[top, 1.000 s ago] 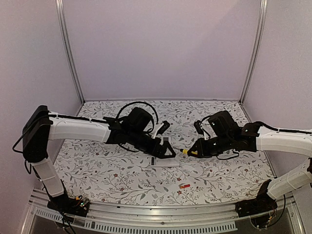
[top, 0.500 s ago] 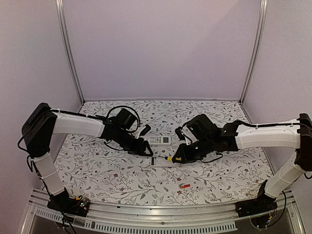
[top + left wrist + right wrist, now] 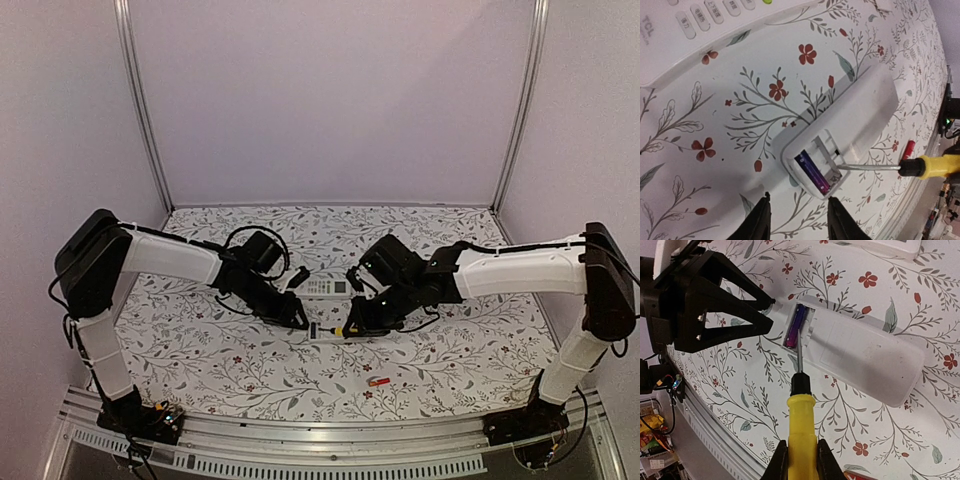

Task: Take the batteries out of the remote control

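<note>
1. The floral worktop (image 3: 200, 350) carries everything, and both grippers meet near its middle in the overhead view.
2. A white remote control (image 3: 860, 115) lies face down, running from the centre toward the upper right of the left wrist view. Its battery bay (image 3: 821, 149) is uncovered at the lower end.
3. A second remote (image 3: 700, 35) lies buttons up at the upper left of that view, apart from the first.
4. The left gripper (image 3: 797, 222) sits at the bottom edge of its own view. Its jaws stand apart with nothing between them, and the remote control's open end is just above the gap.
5. The right gripper (image 3: 801, 460) has its jaws clamped on the yellow-handled screwdriver (image 3: 801, 425). The screwdriver's thin shaft reaches into the battery bay.
6. A dark purple battery (image 3: 812, 172) lies in the bay beside the shaft tip. It is just above the left jaws' gap and not between them.
7. A red-orange battery (image 3: 378, 381) lies loose on the worktop at the lower centre of the overhead view, well apart from both sets of jaws.
</note>
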Controlling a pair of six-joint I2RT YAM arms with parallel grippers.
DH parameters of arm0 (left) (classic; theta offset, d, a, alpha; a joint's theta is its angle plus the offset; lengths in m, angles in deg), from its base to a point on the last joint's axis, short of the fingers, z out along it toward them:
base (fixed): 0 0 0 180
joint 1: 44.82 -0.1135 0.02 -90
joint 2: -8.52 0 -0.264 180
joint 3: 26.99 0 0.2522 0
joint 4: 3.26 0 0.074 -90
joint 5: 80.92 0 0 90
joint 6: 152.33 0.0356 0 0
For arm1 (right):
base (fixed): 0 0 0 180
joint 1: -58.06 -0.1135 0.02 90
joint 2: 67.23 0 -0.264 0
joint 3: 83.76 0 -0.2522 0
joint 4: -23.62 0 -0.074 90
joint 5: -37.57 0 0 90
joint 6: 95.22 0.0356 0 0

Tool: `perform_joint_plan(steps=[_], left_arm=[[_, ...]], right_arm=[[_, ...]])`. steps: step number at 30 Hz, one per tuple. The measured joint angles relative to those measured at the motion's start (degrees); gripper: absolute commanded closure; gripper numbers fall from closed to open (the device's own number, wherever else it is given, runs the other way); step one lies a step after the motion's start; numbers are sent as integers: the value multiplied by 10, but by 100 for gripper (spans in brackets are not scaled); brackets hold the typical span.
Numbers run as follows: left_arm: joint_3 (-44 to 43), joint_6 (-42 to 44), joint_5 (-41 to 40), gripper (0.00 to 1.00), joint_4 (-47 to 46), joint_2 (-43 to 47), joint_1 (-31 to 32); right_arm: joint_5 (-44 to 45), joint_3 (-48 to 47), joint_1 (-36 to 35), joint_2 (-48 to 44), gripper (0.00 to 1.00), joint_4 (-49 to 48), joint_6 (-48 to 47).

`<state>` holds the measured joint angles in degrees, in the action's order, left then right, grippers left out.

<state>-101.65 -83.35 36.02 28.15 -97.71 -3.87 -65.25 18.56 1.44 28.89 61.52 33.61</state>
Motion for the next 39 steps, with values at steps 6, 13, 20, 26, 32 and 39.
perform_joint_plan(steps=[6, 13, 20, 26, 32, 39], left_arm=[[0, 0, 10, 70, 0, -20, 0], [-3, 1, 24, 80, -4, -34, 0], [-7, 1, 33, 87, -6, -43, -1], [-10, 0, 42, 91, -5, -46, -2], [-13, 0, 52, 94, -4, -51, -3], [-16, 0, 61, 96, -3, -54, -5]], right_arm=[[-5, -14, 0, 26, 100, 11, 16], [-13, -19, 0, 35, 100, 14, 23], [-30, -21, 1, 45, 100, 3, 24], [-76, 11, 23, 41, 100, -40, 37], [-117, 62, 41, 31, 100, -113, 55], [-145, 104, 52, 26, 100, -183, 79]])
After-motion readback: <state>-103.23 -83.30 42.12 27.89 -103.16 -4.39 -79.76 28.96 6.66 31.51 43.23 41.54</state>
